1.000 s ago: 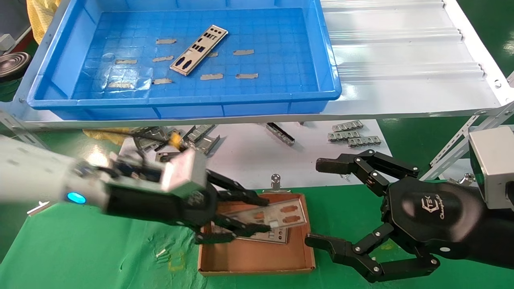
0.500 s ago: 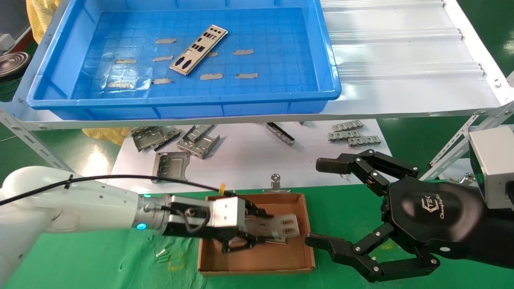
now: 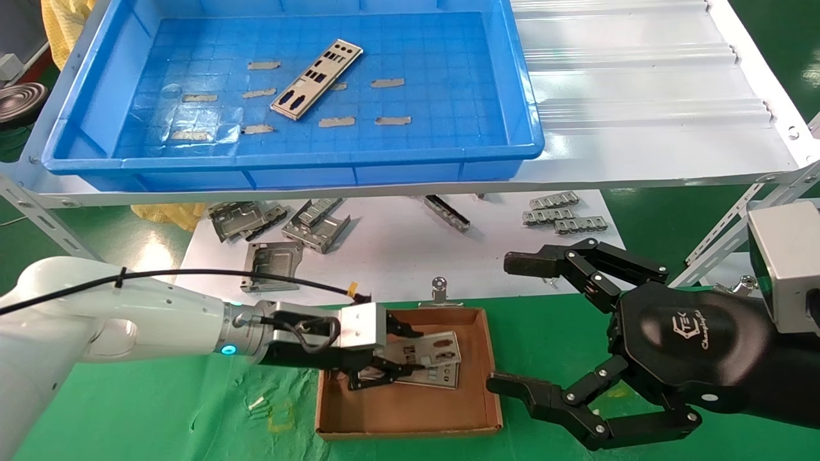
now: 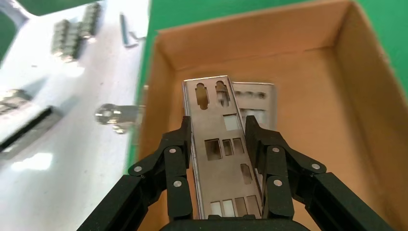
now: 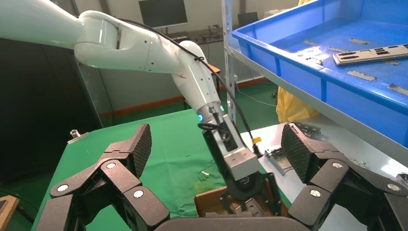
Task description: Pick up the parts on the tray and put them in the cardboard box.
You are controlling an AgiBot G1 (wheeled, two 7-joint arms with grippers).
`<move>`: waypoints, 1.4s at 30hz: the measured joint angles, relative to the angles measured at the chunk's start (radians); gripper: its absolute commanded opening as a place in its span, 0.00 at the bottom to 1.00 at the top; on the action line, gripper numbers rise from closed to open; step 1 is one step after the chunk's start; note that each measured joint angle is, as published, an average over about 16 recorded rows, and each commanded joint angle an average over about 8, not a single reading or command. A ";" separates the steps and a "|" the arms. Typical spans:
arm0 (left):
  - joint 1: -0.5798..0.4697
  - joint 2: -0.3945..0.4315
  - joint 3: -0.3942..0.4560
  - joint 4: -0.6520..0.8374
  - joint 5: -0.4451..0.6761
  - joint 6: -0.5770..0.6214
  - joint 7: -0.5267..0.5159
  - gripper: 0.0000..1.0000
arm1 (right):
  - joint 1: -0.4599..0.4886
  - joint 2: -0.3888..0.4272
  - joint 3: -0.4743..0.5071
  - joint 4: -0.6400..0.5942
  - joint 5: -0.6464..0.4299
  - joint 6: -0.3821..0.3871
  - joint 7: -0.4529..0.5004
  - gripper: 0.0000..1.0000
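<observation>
My left gripper [image 3: 410, 351] [image 4: 219, 126] is low inside the cardboard box [image 3: 410, 410] [image 4: 312, 96], shut on a silver plate [image 3: 430, 347] [image 4: 216, 166] by its two long edges. This part rests slanted over a second plate [image 3: 442, 379] [image 4: 260, 103] lying on the box floor. Another part [image 3: 317, 79] [image 5: 370, 54] lies at an angle in the blue tray [image 3: 288, 160] [image 5: 308, 72] on the raised shelf. My right gripper [image 3: 506, 323] [image 5: 216, 149] hangs open and empty just right of the box.
Small grey tape strips [image 3: 387, 83] dot the tray floor. Bent metal brackets [image 3: 275, 262] [image 3: 317, 224] and small clips [image 3: 564, 214] lie on the white sheet under the shelf. A binder clip [image 3: 439, 288] sits at the box's far wall. Green cloth [image 3: 160, 410] covers the table.
My left arm has swung down with the plate, settling it lower in the box and drawing back slightly to the left. The right arm has not moved.
</observation>
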 measured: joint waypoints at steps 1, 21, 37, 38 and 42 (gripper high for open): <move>-0.003 0.002 0.000 0.009 0.000 0.000 0.007 1.00 | 0.000 0.000 0.000 0.000 0.000 0.000 0.000 1.00; -0.029 -0.013 -0.047 0.127 -0.087 0.226 -0.019 1.00 | 0.000 0.000 0.000 0.000 0.000 0.000 0.000 1.00; -0.015 -0.040 -0.075 0.121 -0.126 0.304 -0.083 1.00 | 0.000 0.000 0.000 0.000 0.000 0.000 0.000 1.00; -0.012 -0.045 -0.079 0.112 -0.128 0.302 -0.087 1.00 | 0.000 0.000 0.000 0.000 0.000 0.000 0.000 1.00; 0.008 -0.070 -0.098 0.064 -0.140 0.295 -0.112 1.00 | 0.000 0.000 0.000 0.000 0.000 0.000 0.000 1.00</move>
